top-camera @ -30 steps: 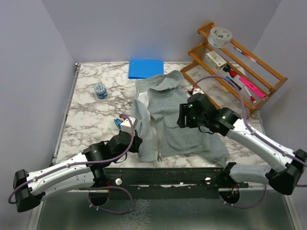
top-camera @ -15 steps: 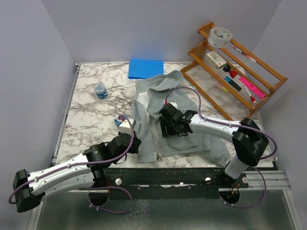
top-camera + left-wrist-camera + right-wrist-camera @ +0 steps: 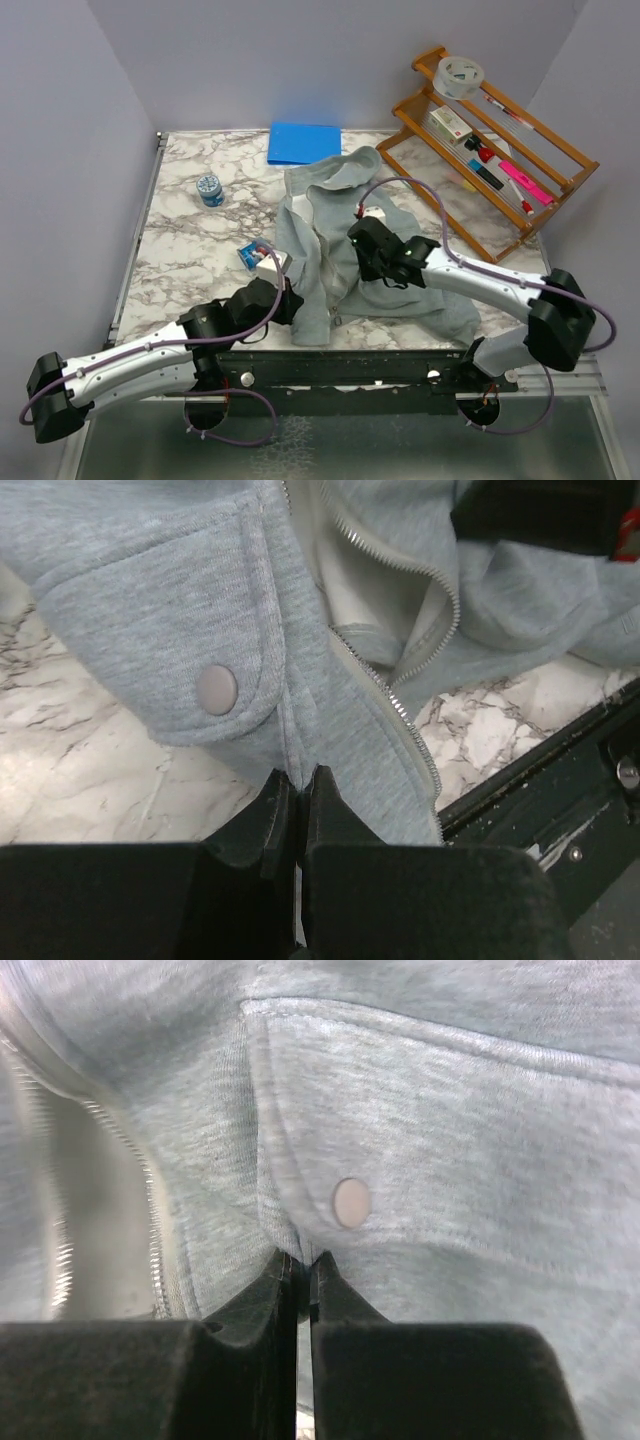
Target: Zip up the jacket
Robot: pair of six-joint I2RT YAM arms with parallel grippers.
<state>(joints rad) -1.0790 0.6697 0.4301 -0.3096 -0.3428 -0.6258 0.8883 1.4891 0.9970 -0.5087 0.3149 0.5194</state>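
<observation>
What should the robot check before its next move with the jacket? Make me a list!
1. Left gripper has hold of the jacket: ok, it is shut on the fabric under a pocket flap.
2. Right gripper has hold too: ok, it is shut on the fabric just under a snap.
3. Zipper teeth joined: not ok, the two rows lie apart.
4. Zipper pull found: ok, it hangs at the jacket's lower edge, though neither wrist view shows it clearly.
5. Front lying smooth: not ok, it is rumpled between the arms.
</observation>
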